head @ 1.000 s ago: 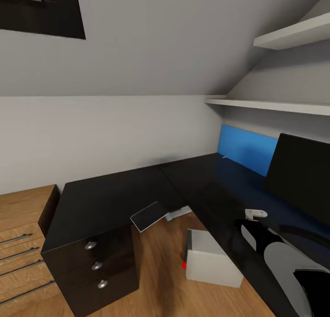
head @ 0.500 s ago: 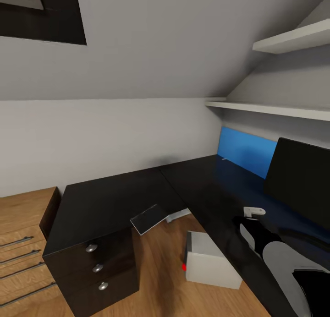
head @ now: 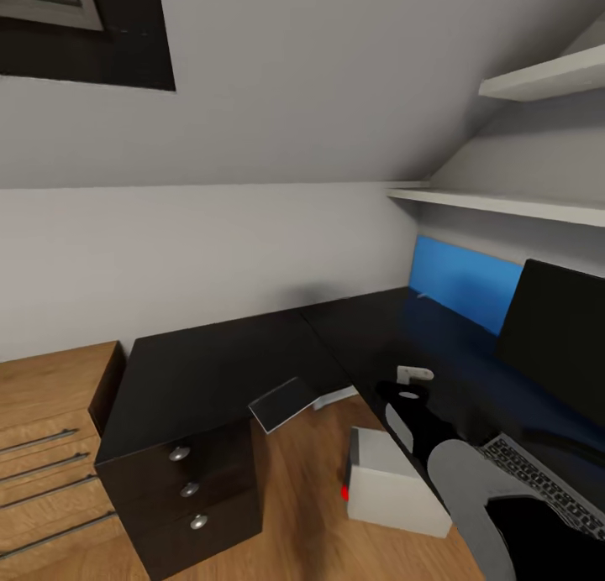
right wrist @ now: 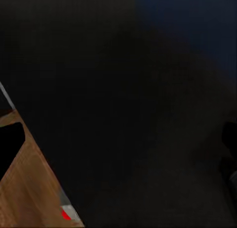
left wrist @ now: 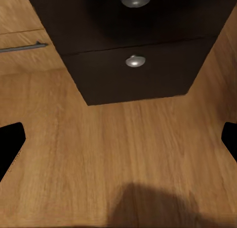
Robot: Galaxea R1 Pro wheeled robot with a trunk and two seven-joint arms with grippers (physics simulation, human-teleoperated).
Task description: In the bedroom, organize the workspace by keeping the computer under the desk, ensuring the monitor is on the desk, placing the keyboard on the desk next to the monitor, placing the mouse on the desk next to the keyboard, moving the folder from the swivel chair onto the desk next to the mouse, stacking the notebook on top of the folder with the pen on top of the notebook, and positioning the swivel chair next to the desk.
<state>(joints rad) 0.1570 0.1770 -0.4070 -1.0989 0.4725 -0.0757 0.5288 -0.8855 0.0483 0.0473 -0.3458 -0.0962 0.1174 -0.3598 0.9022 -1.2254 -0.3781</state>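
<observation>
The black L-shaped desk point(head: 218, 367) fills the corner, with round-knobbed drawers point(head: 189, 489) at its left end. On its right wing stands the black monitor point(head: 559, 346), and the dark keyboard point(head: 546, 484) lies in front of it. On the wood floor under the desk sits the pale grey computer point(head: 395, 484) with its red light. My right gripper point(right wrist: 118, 144) hangs open over the dark desk top point(right wrist: 128, 89) near its front edge; the arm's end point(head: 412, 379) is left of the keyboard. My left gripper point(left wrist: 118, 144) is open above the floor, facing the drawers point(left wrist: 133, 62).
A flat dark panel with a pale edge point(head: 284, 402) juts from under the desk corner. A light wood drawer unit point(head: 46, 430) stands left of the desk. A blue wall panel point(head: 466, 283) and white shelves point(head: 504, 203) are behind the monitor.
The view has shifted slightly. My right arm has swung left and farther out over the desk, uncovering the keyboard at the lower right.
</observation>
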